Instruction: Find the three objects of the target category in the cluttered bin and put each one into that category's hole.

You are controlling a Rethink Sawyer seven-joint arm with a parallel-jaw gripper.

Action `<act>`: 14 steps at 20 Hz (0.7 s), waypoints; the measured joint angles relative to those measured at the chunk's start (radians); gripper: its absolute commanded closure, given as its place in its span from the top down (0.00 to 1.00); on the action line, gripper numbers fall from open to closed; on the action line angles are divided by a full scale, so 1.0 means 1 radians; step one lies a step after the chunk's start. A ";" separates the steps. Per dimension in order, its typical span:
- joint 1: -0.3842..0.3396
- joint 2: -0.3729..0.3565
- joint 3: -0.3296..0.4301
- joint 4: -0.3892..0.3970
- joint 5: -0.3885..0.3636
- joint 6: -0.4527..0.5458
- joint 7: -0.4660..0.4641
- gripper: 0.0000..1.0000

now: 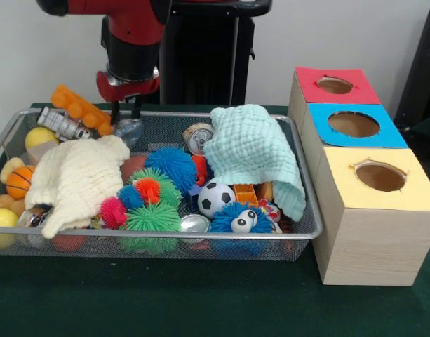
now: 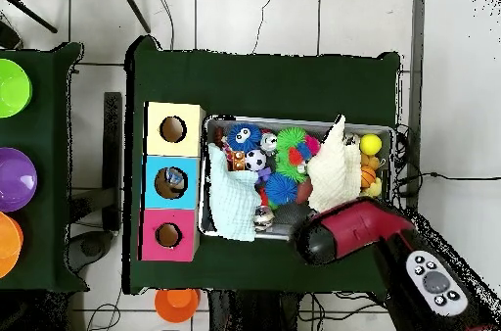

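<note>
A wire mesh bin (image 1: pixel 304 184) holds mixed clutter: spiky puffer balls in blue (image 1: pixel 172 166), green (image 1: pixel 153 219) and pink (image 1: pixel 113 212), a soccer ball (image 1: pixel 216 199), a metal can (image 1: pixel 197 137), and a mint cloth (image 1: pixel 253 151) and a cream cloth (image 1: pixel 78 175) draped over other items. My gripper (image 1: pixel 126 114) hangs open at the bin's far rim, just above a clear crumpled object (image 1: pixel 129 130). In the overhead view the red arm (image 2: pixel 338 229) hides the gripper. Three boxes have holes: red (image 1: pixel 335 85), blue (image 1: pixel 353 124), yellow (image 1: pixel 380 177).
An orange toy brick (image 1: pixel 78 105), a silver toy (image 1: pixel 64 125), yellow balls (image 1: pixel 39 137) and a small basketball (image 1: pixel 19 181) fill the bin's left end. Beside the table, coloured bowls (image 2: pixel 12 87) sit on another surface.
</note>
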State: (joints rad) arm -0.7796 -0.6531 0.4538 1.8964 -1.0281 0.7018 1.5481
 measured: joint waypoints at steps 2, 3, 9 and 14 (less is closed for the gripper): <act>-0.031 -0.041 0.008 0.029 0.017 -0.001 0.000 0.00; -0.039 -0.053 0.010 0.039 0.023 -0.001 0.000 0.00; -0.083 -0.127 0.044 0.125 0.082 0.000 0.000 0.00; -0.107 -0.158 0.093 0.176 0.120 0.000 0.000 0.00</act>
State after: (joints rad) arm -0.8863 -0.8114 0.5469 2.0727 -0.9083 0.7014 1.5481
